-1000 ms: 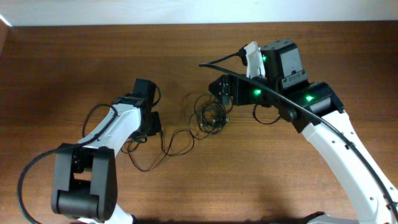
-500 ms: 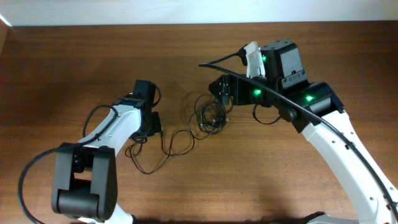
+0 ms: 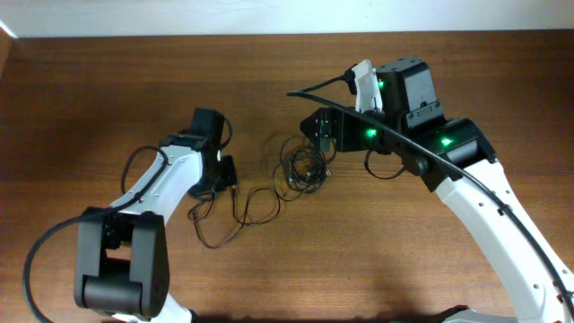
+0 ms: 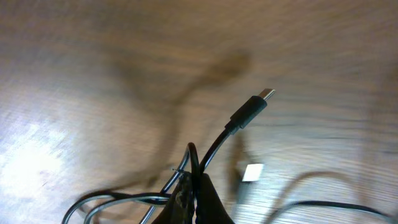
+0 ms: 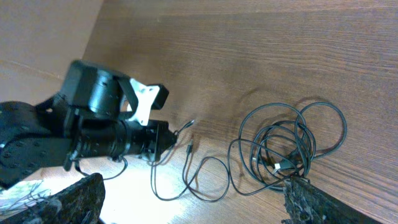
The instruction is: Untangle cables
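The cables form a knotted black bundle [image 3: 301, 165] at mid-table, also seen as overlapping loops [image 5: 291, 144] in the right wrist view. One loose strand [image 3: 240, 213] runs left from the bundle to my left gripper [image 3: 229, 172]. That gripper [image 4: 198, 186] is shut on this thin black cable just behind its plug end [image 4: 251, 111], which sticks up past the fingertips. My right gripper [image 3: 321, 136] hangs at the bundle's far edge. Its jaws [image 5: 193, 202] stand wide open and hold nothing. One finger [image 5: 311, 200] is just beside the loops.
The left arm [image 5: 93, 127] lies across the left of the right wrist view. A cable's metal plug end lies on the wood near the held cable. The table's far edge [image 3: 287, 34] meets a white wall.
My left gripper has closed on the loose cable and shifted slightly up and right, dragging the strand's loop with it. The right arm and the bundle stay put.
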Robot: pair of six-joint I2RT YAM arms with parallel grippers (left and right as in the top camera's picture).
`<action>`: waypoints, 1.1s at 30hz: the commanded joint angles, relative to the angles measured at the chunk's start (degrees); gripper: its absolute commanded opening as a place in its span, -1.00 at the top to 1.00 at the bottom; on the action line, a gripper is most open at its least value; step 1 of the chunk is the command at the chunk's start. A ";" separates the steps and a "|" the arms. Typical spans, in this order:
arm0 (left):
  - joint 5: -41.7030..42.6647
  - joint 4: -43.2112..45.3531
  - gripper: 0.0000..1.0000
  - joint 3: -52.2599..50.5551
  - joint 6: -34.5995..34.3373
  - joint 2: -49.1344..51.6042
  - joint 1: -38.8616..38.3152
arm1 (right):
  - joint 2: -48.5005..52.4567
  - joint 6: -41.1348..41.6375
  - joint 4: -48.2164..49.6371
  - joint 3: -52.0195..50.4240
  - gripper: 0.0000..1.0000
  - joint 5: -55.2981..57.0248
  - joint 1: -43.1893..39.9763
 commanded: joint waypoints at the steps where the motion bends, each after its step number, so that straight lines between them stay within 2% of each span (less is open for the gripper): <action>1: 16.46 -0.22 1.00 4.59 4.92 -6.34 0.04 | 0.15 -0.44 0.20 0.22 -0.85 -0.52 0.02; 8: 33.03 1.18 1.00 8.98 6.03 -19.10 0.04 | 0.15 1.51 1.33 0.22 -0.86 -3.52 0.02; 15: 49.31 4.46 1.00 9.09 16.28 -26.75 0.04 | 0.15 2.95 5.03 0.22 -0.85 -9.57 0.02; 18: 54.55 4.50 1.00 9.09 19.43 -27.36 0.04 | 0.15 4.31 6.64 0.24 -0.57 -13.57 0.02; 19: 54.71 4.50 1.00 9.09 19.47 -27.34 0.04 | 0.15 4.31 7.65 0.24 -0.36 -16.15 0.02; 23: 59.08 4.48 1.00 9.09 23.58 -27.34 0.04 | 0.15 4.37 8.94 0.24 -0.31 -19.87 0.02; 27: 59.10 4.57 1.00 9.09 24.00 -27.34 0.04 | 0.13 4.57 9.14 0.24 -0.27 -21.18 0.02; 29: 59.10 4.57 1.00 9.09 24.00 -27.34 0.04 | 0.13 4.57 9.57 0.24 -0.15 -22.53 0.02; 32: 59.14 4.59 1.00 9.09 23.96 -27.34 0.04 | 0.13 4.57 9.68 0.24 0.17 -22.64 0.02; 33: 59.14 4.59 1.00 9.09 23.96 -27.34 0.04 | 0.13 4.57 9.68 0.24 0.22 -22.67 0.02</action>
